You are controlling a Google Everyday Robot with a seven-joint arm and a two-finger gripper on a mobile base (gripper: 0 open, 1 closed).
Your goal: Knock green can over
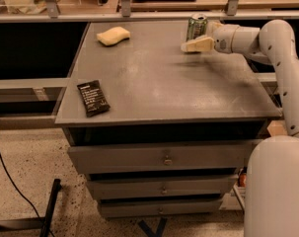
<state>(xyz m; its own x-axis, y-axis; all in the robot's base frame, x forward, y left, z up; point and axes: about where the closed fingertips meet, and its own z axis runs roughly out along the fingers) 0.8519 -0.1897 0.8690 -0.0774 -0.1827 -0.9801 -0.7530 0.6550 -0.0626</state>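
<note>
On the left near corner of the grey worktop (164, 88) lies a flat black snack wrapper (93, 98). A yellow sponge (113, 35) sits at the far left. Right of centre, at the far edge, the green can (196, 25) stands upright. My gripper (195, 45) reaches in from the right and sits low against the can's near side. I cannot tell whether it touches the can, but it is spread wide open.

Yellow sponge (113, 35), black wrapper (93, 98) on table (164, 88)
</note>
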